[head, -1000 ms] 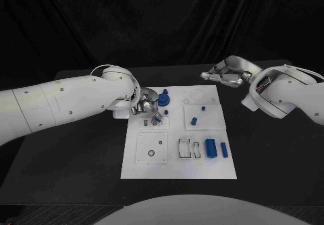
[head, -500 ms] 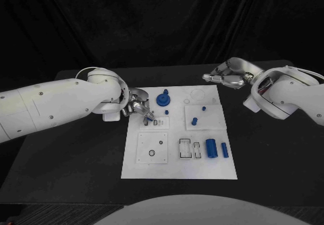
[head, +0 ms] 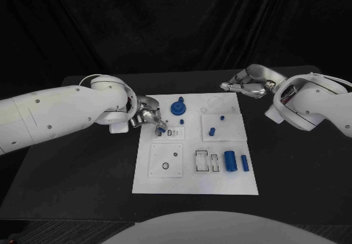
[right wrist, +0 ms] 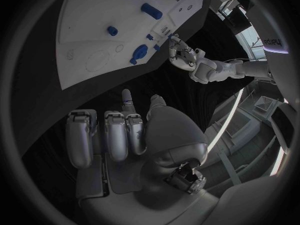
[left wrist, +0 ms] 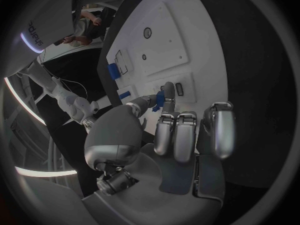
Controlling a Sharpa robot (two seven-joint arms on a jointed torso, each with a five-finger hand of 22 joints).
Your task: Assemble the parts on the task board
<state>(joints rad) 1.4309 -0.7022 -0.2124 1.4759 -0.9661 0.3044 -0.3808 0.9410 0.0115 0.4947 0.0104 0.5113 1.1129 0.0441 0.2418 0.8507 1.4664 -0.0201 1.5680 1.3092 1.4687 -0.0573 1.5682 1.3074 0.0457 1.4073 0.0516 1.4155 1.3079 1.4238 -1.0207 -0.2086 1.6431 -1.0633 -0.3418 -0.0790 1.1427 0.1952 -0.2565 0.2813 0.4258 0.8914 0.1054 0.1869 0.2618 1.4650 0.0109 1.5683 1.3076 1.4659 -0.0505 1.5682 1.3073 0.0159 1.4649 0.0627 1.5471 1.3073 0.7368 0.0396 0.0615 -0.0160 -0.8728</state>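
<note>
Blue part (head: 159,130), pinched by the left hand (head: 149,116), has come across to a slot near the task board (head: 194,183) left edge. Left wrist view: part (left wrist: 160,100) is held above board. Right hand (head: 248,84), curled and holding nothing, waits off the far right corner.

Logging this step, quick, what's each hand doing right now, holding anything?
Left hand: pinches a small blue part between thumb and a finger, over the task board.
Right hand: fingers curled in, holds nothing, off the board's far corner.
</note>
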